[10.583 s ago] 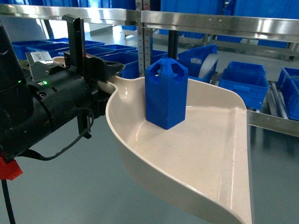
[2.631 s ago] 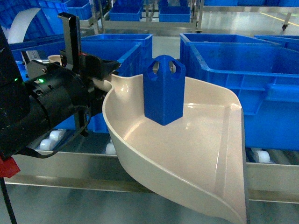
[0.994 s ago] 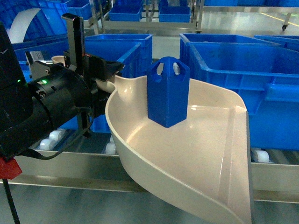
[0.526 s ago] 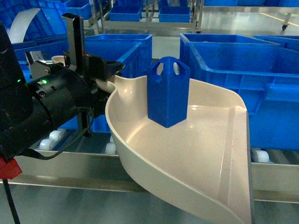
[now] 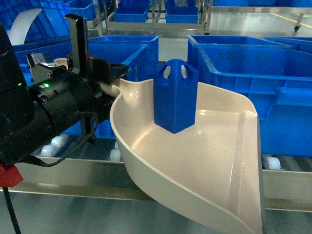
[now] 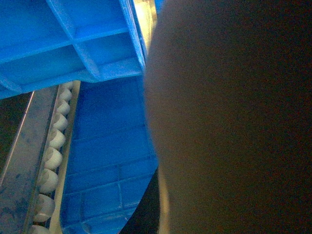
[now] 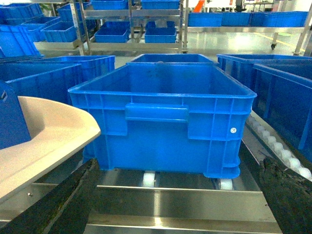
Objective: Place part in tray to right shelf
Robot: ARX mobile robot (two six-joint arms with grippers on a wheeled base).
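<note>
Left claw (image 5: 105, 80) on tray (image 5: 195, 161) handle — part (image 5: 175, 95) upright

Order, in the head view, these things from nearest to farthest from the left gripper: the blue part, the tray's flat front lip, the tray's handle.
1. Handle, held in the left gripper.
2. Part, upright at the tray's back.
3. Front lip, on the right.

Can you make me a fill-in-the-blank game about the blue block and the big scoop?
1. The part stands upright inside the cream ____.
2. The tray is held by its handle on the robot's ____ side.
3. The crate behind the tray is colored ____.
4. Under the crate, the right shelf has small white ____.

Missing words: tray; left; blue; rollers
</note>
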